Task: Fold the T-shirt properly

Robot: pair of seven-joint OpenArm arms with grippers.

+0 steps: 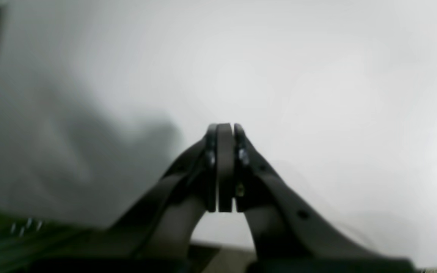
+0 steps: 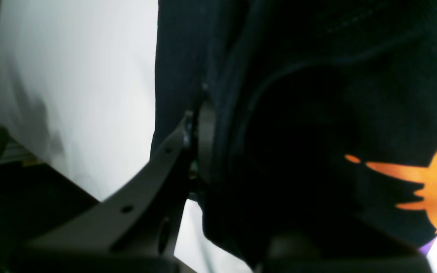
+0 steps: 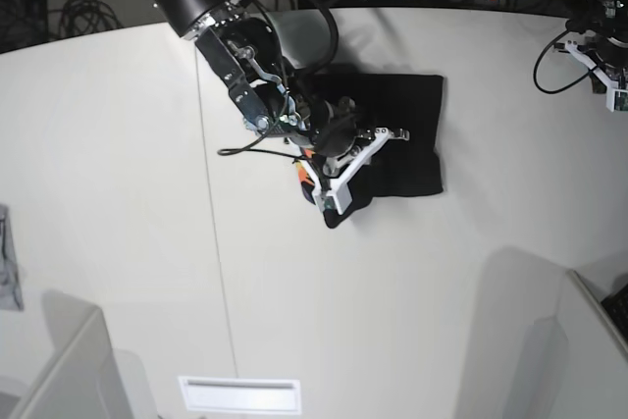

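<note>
One wide white desk [image 3: 118, 193] fills our view; T-shirt [image 3: 402, 134], black, already folded compact, lies near far middle; we judge final fold underway; our right tool [image 3: 339, 169] pinches folded hem at near-left corner, orange print showing, likely to carry it across; our left tool [image 1: 225, 167], pressed together and empty, hangs over bare desk, clear of work.
</note>
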